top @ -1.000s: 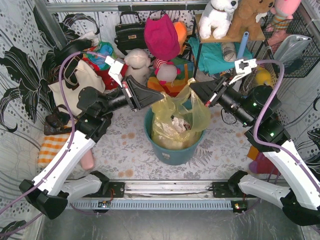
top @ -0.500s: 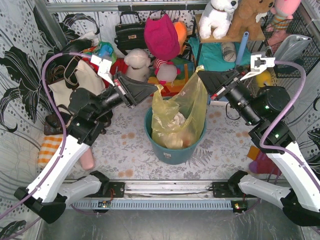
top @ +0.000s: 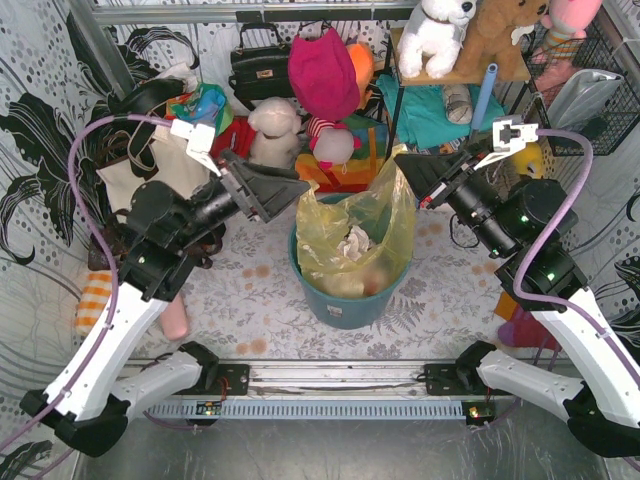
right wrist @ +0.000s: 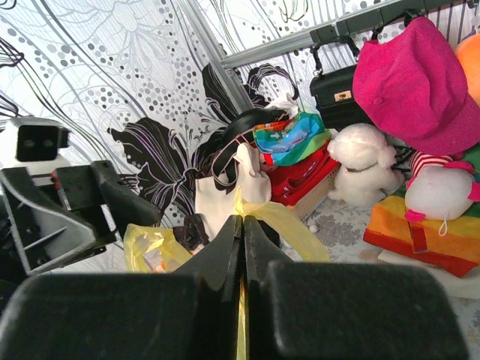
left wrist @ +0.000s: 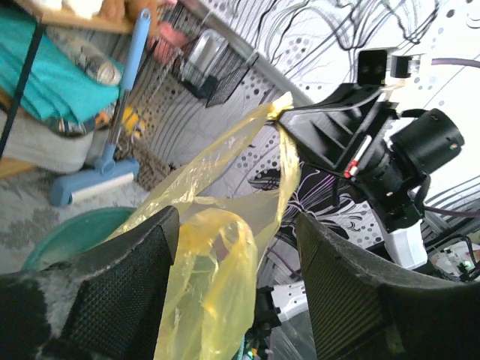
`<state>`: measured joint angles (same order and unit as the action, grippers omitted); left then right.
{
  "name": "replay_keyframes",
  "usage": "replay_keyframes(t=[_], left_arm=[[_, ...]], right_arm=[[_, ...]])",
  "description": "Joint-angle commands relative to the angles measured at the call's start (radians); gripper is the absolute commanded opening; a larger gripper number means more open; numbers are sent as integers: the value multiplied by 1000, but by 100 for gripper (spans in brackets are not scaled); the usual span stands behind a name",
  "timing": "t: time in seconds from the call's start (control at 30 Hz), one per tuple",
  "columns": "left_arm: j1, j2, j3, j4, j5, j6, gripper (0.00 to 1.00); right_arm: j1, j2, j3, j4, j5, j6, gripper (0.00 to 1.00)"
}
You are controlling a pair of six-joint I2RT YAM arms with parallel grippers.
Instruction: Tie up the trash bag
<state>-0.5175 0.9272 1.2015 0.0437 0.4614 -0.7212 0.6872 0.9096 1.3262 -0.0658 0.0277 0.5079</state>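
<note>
The trash bag (top: 352, 232), thin yellow plastic with white paper inside, sits in a round teal bin (top: 345, 302). My right gripper (top: 402, 160) is shut on the bag's right top corner and holds it up in a peak. In the right wrist view a yellow strip (right wrist: 291, 222) runs out from between the shut right gripper (right wrist: 244, 218). My left gripper (top: 298, 187) is open at the bag's left edge. The left wrist view shows a loose flap of the bag (left wrist: 214, 277) hanging between the spread fingers (left wrist: 124, 289), with the left gripper (left wrist: 236, 225) not pinching it.
Clutter lines the back: a black handbag (top: 262, 68), a pink hat (top: 322, 72), plush toys (top: 276, 128), a cream tote (top: 150, 165), a shelf with teal cloth (top: 430, 108) and a blue brush (left wrist: 112, 124). A wire basket (top: 590, 95) hangs at right.
The left gripper has opened, let go of the bag's left flap and drawn back to the left. The right gripper keeps its hold; the bag's raised right corner has dipped slightly.
</note>
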Motion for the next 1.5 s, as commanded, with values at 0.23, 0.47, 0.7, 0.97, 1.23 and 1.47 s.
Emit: replay_keyframes(t=[0.23, 0.47, 0.7, 0.97, 1.23, 1.47], left_arm=[[-6, 98, 111, -195, 226, -39, 73], [-5, 79, 245, -475, 169, 102, 75], [-5, 66, 252, -555, 174, 82, 75], [-5, 83, 201, -484, 255, 49, 75], [-6, 135, 131, -144, 371, -67, 75], [-4, 194, 144, 97, 421, -149, 77]], right_arm=[[8, -11, -13, 8, 18, 29, 0], [8, -15, -14, 4, 15, 36, 0], [8, -20, -22, 12, 15, 41, 0], [8, -19, -15, 8, 12, 42, 0], [8, -22, -18, 8, 16, 40, 0], [8, -22, -19, 4, 20, 41, 0]])
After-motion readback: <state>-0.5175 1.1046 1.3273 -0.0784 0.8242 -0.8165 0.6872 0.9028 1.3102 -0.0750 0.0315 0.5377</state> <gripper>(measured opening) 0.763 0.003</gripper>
